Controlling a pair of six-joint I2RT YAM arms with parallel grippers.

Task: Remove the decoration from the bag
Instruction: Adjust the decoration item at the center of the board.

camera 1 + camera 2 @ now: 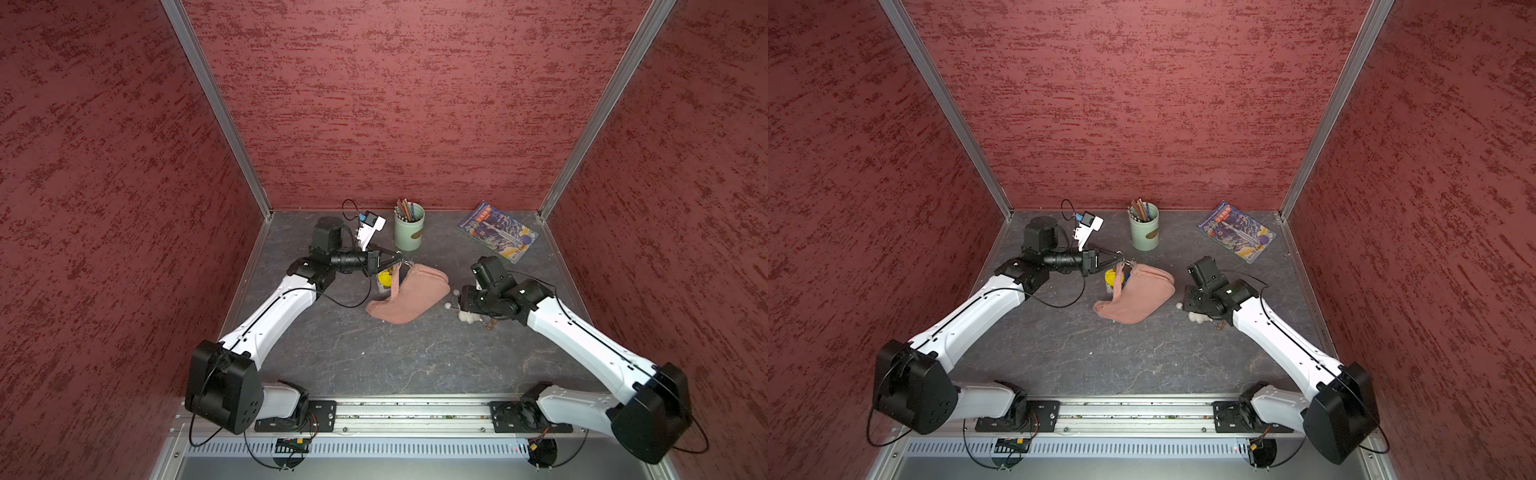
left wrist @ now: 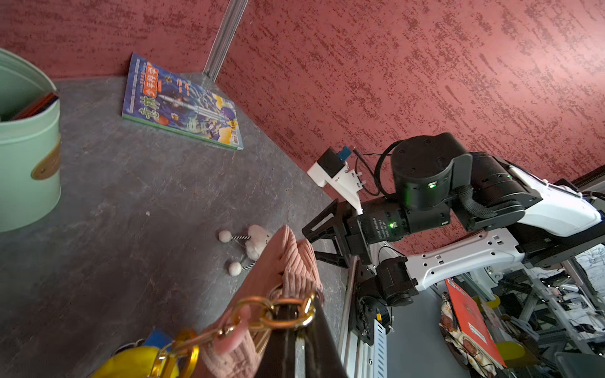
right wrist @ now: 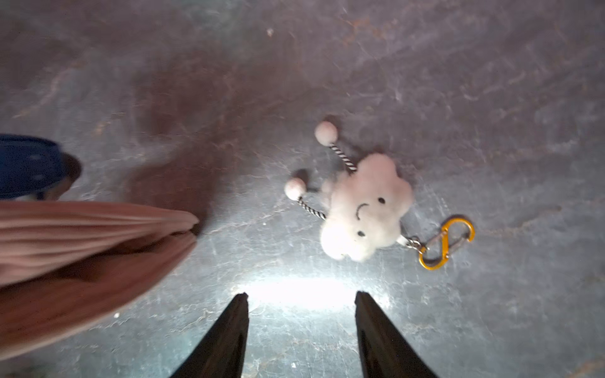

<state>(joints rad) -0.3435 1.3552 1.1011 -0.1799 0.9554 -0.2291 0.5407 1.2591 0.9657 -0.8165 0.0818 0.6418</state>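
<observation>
Hanging from the left gripper: bag (image 1: 411, 295), dusty pink and half-moon shaped, mid-table between the two arms. Its strap end rises toward the left gripper, and the rest of the body hangs above the surface.
Bag, other views: ribbed pink fabric fills the near edge of the left wrist view (image 2: 278, 261). A blurred pink fold shows in the right wrist view (image 3: 82, 245).
Left gripper (image 1: 397, 261): at the bag's strap end, jaws closed on the gold chain (image 2: 278, 314) that joins the strap.
Right gripper (image 3: 301, 296): on the bag's right side, pointing down at the table. The jaws stand apart with only bare table between the fingertips.
Cloud charm (image 3: 366, 209): white plush with a stitched face, flat on the table to the right of the bag and apart from it. In both top views it is partly hidden under the right gripper (image 1: 1196, 318).
Pom-poms (image 3: 325, 132): two, on striped cords, on the cloud charm's bag-facing side.
Carabiner (image 3: 447, 243): orange, S-shaped, on the cloud charm's short ring, lying on the side away from the bag.
Yellow charm (image 1: 384, 279): just beside the bag's strap end on its left. Its gold ring meets the chain in the left wrist view (image 2: 137, 360).
Pencil cup (image 1: 409, 232): pale green, upright, beyond the bag toward the back wall.
Magazine (image 1: 496, 232): blue cover, flat, beyond the bag and to its right, well apart.
</observation>
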